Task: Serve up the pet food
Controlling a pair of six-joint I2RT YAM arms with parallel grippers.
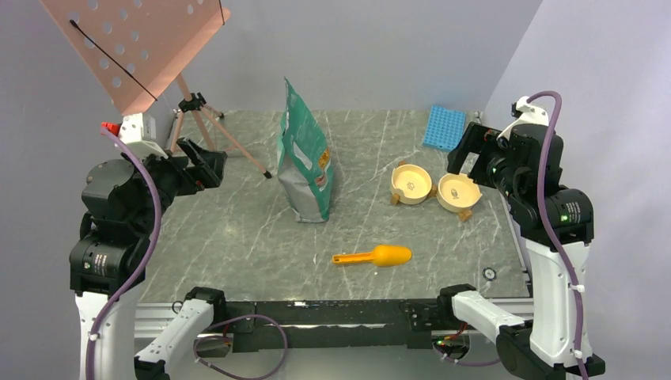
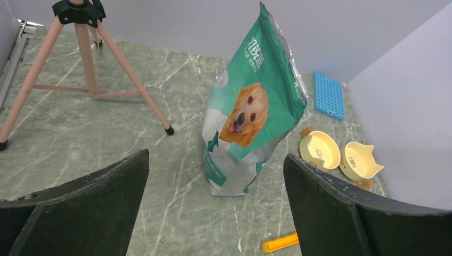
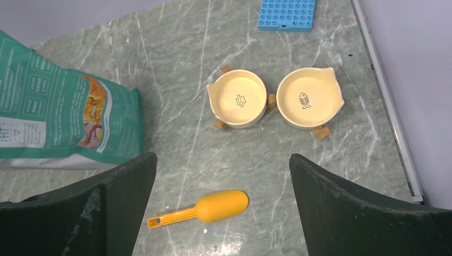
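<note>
Top external: upright bag between tripod and two bowls, scoop nearer, both arms' jaws wide.

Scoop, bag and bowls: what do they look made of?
Scoop: likely orange plastic, smooth, one moulded piece. Bag: printed plastic film, silvery foil-like base, creased. Paw-print bowl and fish bowl: cream, smooth with soft sheen; ceramic or plastic, unclear, on wood-coloured feet.
</note>
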